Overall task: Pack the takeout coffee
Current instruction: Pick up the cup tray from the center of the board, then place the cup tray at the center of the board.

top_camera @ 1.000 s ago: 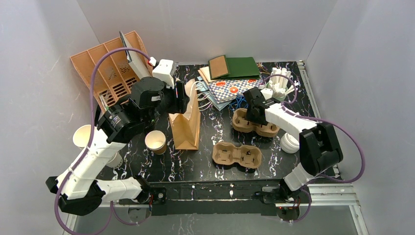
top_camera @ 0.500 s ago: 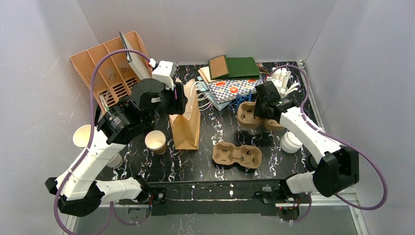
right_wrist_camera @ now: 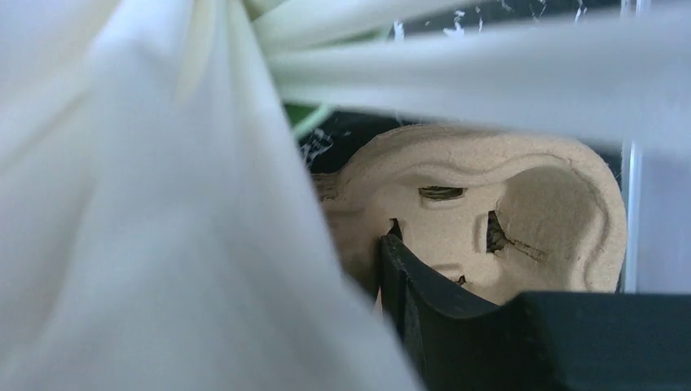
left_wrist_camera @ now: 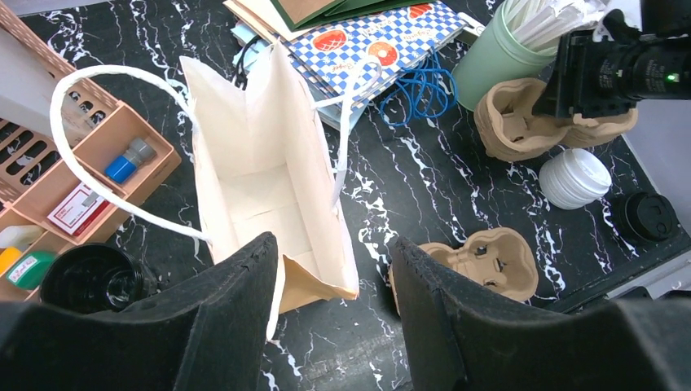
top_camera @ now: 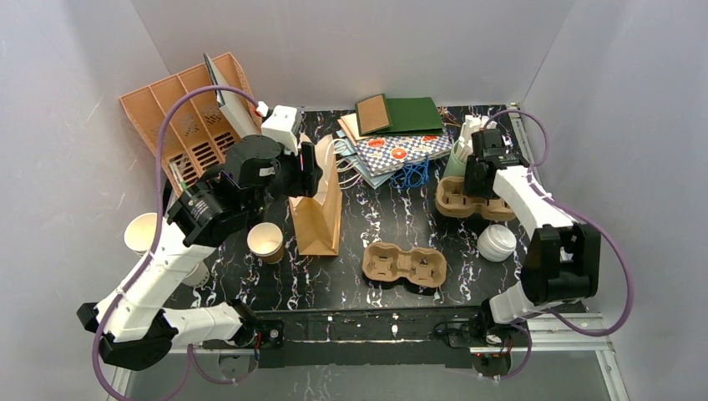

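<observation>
1. White straws (right_wrist_camera: 163, 204) blur across most of the right wrist view. Only one finger (right_wrist_camera: 424, 301) of the right gripper (top_camera: 472, 188) shows, set inside a well of the far carrier (left_wrist_camera: 513, 122) and pinching its wall.
2. The left gripper (left_wrist_camera: 332, 244), fingers spread, hangs over the open paper bag (left_wrist_camera: 269, 187).
3. The paper cup (top_camera: 265, 242) stands upright on the table left of the bag, open mouth up.

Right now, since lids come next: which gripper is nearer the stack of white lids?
Right: the right gripper sits just beyond the white lids, on the far cup carrier; left gripper is far left, at the paper bag.
</observation>
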Motion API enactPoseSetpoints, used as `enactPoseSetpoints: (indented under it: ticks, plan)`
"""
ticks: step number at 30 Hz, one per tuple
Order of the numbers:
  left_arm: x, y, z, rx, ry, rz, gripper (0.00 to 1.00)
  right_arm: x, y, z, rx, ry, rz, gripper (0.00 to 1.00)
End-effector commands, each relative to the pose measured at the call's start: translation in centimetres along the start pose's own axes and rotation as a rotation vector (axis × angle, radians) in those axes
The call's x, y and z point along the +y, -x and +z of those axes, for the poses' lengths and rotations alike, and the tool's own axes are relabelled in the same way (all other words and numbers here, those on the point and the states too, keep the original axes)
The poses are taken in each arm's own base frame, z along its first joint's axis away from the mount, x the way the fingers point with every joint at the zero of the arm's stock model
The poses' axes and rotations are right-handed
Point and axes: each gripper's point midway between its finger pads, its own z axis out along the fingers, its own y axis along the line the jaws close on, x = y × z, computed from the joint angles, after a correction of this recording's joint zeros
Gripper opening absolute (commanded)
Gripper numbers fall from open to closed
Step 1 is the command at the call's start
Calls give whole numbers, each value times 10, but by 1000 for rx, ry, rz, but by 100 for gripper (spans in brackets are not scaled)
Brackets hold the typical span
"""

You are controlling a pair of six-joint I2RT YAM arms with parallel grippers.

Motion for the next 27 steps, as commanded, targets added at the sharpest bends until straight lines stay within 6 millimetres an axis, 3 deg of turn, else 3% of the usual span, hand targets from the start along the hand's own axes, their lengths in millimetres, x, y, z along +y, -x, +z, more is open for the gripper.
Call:
enactPoseSetpoints:
  ticks: [1,5,11,19,20,23,27]
  plan:
    - [0,1,-3,-13,-10,-8,52,-15,43,13,-121,-35,-21,30]
    - [0,2,-2,-8,-5,0,52,-32,50,29,-163,-42,21,31]
    - [-1,9,-4,-11,-3,10,52,-54,78,40,-263,-69,102,35]
    - [2,7,-3,-8,11,16,52,-47,102,54,-323,-35,88,43]
    - [2,7,-2,-8,12,16,52,-47,104,55,-320,-35,86,47]
    - [1,6,-1,-4,11,17,52,-46,105,58,-300,-38,81,75]
    - [1,6,-1,-4,11,18,52,-49,100,44,-275,-39,102,91]
